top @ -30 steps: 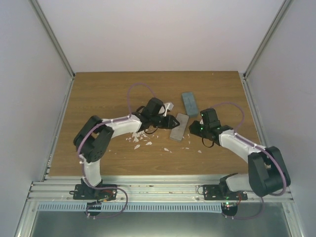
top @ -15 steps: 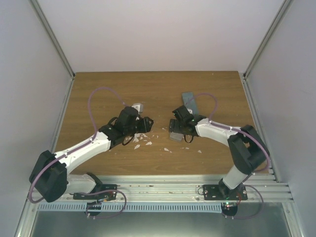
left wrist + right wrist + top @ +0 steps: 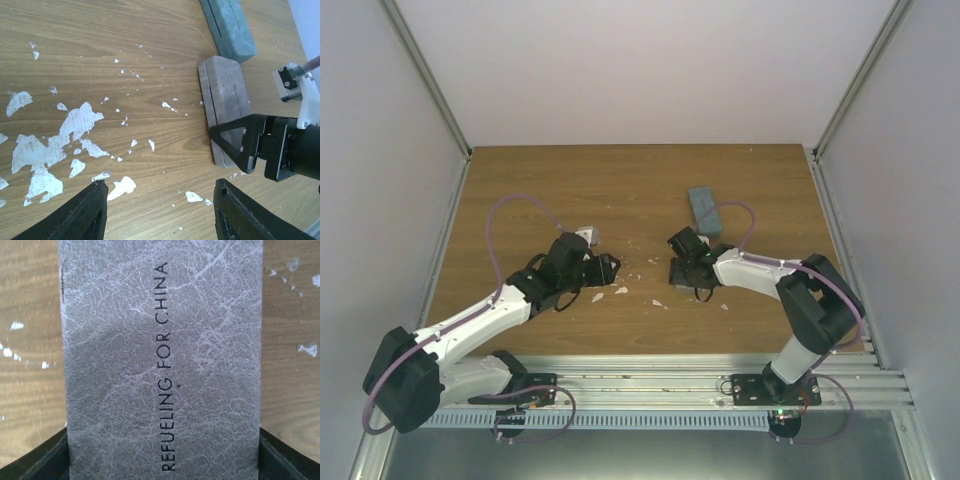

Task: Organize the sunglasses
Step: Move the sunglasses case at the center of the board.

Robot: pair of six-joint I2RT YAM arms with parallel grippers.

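Observation:
No sunglasses show in any view. My right gripper [image 3: 682, 268] is down over the near end of the flat grey case [image 3: 160, 340], which is printed "REFUELING FOR CHINA". Its jaws are spread wide, with one fingertip [image 3: 45, 460] at each long side of the case, and I cannot tell whether they touch it. In the left wrist view the case [image 3: 222, 95] lies flat on the table. My left gripper [image 3: 607, 268] is open and empty over bare wood, left of the case, with its fingers [image 3: 75, 215] low in the left wrist view.
A blue-grey case [image 3: 703, 207] lies just beyond the grey one and also shows in the left wrist view [image 3: 227, 25]. White worn flecks [image 3: 75, 125] mark the wooden table [image 3: 520, 190]. Grey walls close in the left, right and back.
My left arm has swung back and to the left, away from the grey case, and risen a little. My right gripper has moved left onto the grey case and now covers it.

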